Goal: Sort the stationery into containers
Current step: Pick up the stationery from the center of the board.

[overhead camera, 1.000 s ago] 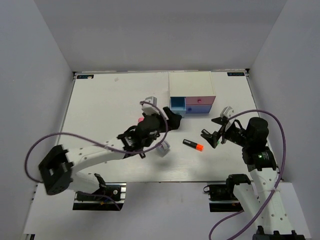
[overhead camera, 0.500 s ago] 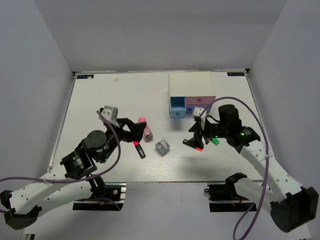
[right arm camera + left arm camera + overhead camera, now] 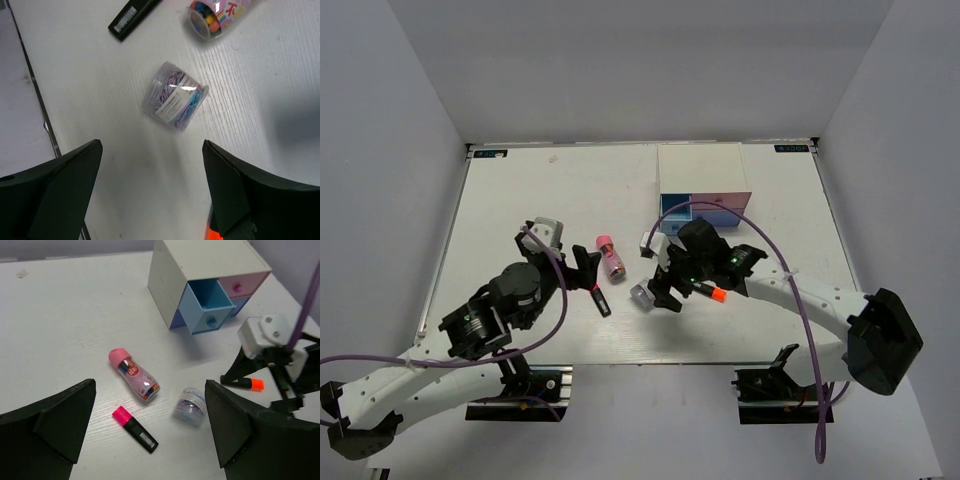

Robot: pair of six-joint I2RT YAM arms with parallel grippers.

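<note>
Both grippers stand open and empty. My left gripper [image 3: 587, 272] [image 3: 150, 440] hovers high over three pieces of stationery on the table: a pink-capped bottle [image 3: 610, 258] [image 3: 134, 372], a black marker with a pink end [image 3: 598, 298] [image 3: 135, 429], and a small clear tub of paper clips [image 3: 642, 294] [image 3: 190, 405]. My right gripper [image 3: 660, 290] [image 3: 152, 195] hangs just right of that tub [image 3: 175, 102]. An orange-ended marker [image 3: 711, 293] [image 3: 249, 384] lies under the right wrist. The white organiser [image 3: 700, 165] [image 3: 200, 270] has its blue drawer [image 3: 207, 305] pulled open, the pink drawer [image 3: 245, 284] shut.
The right arm's forearm and purple cable [image 3: 760, 250] cross in front of the organiser's drawers in the top view. A lavender drawer front [image 3: 175, 320] shows below the blue one. The table's near edge [image 3: 650, 362] runs close behind both arms.
My right arm has swung left from the orange marker to beside the clear tub. The left gripper has shifted well to the left.
</note>
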